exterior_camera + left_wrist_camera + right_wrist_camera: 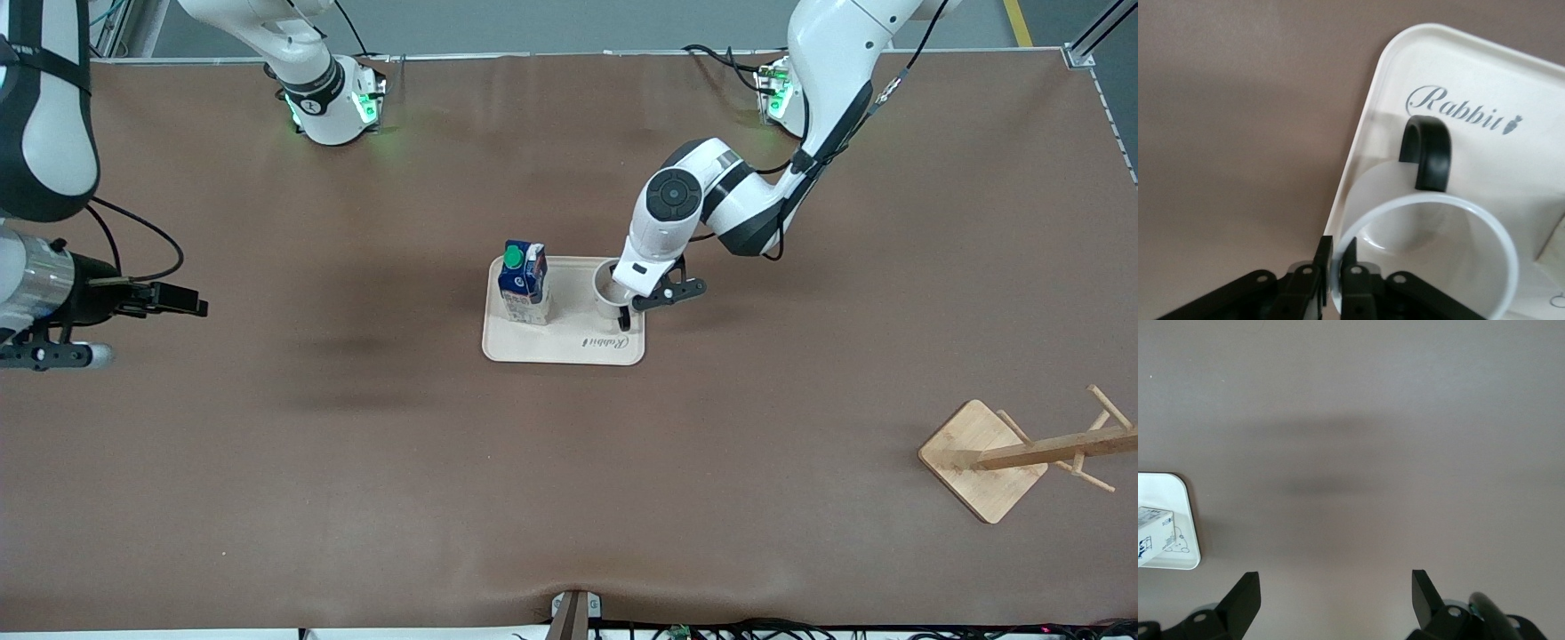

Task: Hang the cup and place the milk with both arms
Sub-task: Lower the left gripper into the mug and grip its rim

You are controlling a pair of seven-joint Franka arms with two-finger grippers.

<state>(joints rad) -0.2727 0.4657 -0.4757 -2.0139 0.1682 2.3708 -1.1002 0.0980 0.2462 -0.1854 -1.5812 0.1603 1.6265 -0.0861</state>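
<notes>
Mug and carton are found together on a cream rectangular tray [533, 348] printed with the word "Rabbit", near the middle of the brown table [356, 444]. The small white cup [1431, 247] with a black handle [1426, 152] stands upright at the tray's end toward the left arm. Its rim wall is pinched between the black fingers of the left gripper [1336, 270], one finger inside the mug and one outside. The dark-blue and white milk carton [523, 283] with a green cap stands beside it. A wooden peg rack [1022, 453] is seen nearer the front camera. The right gripper [1335, 595] is held spread wide over bare table, moving.
</notes>
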